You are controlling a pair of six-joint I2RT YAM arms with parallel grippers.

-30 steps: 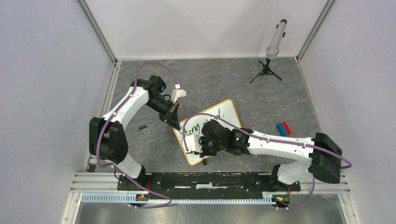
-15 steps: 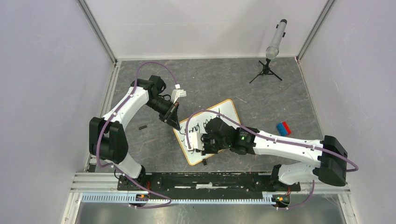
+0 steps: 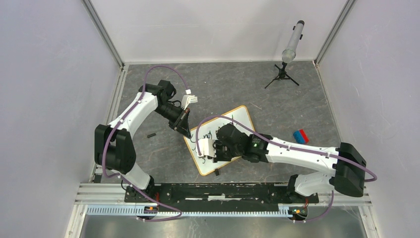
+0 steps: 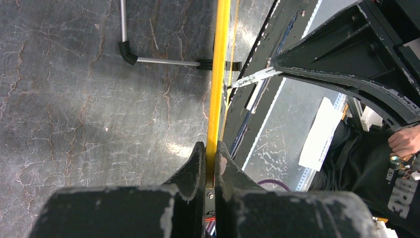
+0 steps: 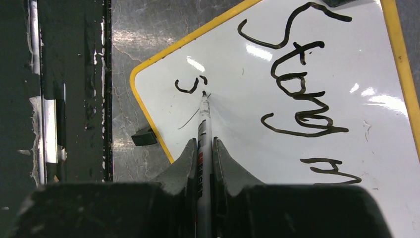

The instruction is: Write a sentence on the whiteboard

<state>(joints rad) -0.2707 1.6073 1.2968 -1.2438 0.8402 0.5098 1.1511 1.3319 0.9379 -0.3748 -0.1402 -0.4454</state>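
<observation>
Left claw (image 4: 211, 148), shut on the yellow frame of the whiteboard (image 3: 241, 119) held tilted above the tabletop (image 3: 277, 99), should pin it firmly while the right claw (image 5: 203, 145), gripping the marker (image 5: 204, 116), applies light, even tip pressure through each stroke.

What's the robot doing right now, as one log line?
left pincer: shut on whiteboard edge | right pincer: shut on marker | marker tip: on the board, near a corner

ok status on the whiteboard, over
Left gripper shut on the whiteboard edge. Right gripper shut on a marker, tip at the near corner. Some words written. Blue-red block lies clear of it.
</observation>
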